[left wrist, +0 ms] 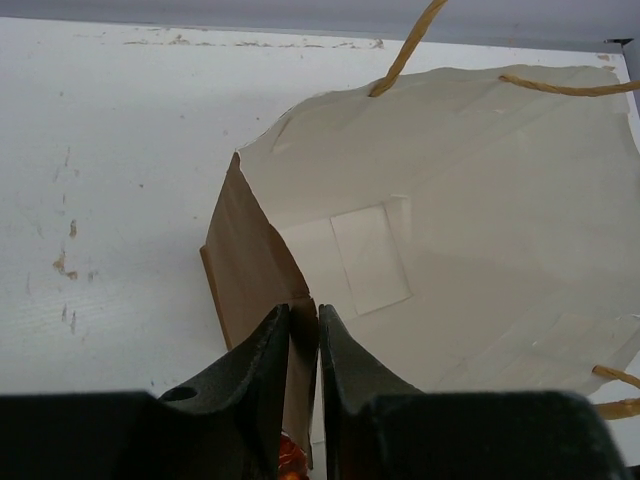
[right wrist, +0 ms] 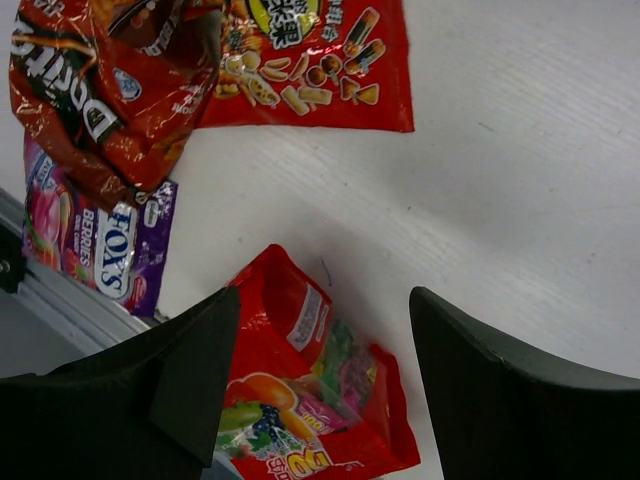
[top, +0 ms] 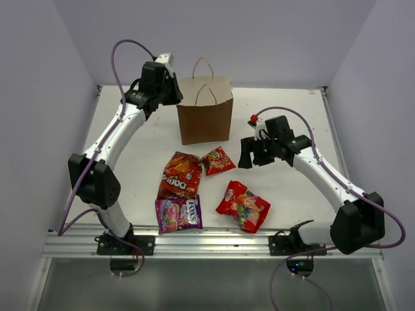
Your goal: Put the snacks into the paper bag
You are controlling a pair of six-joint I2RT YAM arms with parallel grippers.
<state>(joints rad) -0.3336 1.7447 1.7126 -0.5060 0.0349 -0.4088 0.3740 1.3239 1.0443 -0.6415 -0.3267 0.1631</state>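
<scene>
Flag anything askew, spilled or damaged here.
Nothing is spilled or torn. The Doritos bag is crumpled and lies partly over the purple Fox's packet. The paper bag stands upright, but its mouth looks misshapen where the left gripper pinches one corner of the rim.

Top external: high at near edge, looking down over whole table [top: 292,116]. Left wrist: close, into paper bag [left wrist: 480,250] mouth. Right wrist: close above snacks [right wrist: 110,90]. Both shared with top.

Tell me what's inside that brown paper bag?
Inside the paper bag only its pale lining and folded bottom seam show; nothing else is visible in there. The left gripper, pinching the rim, hides the nearest inner corner.
</scene>
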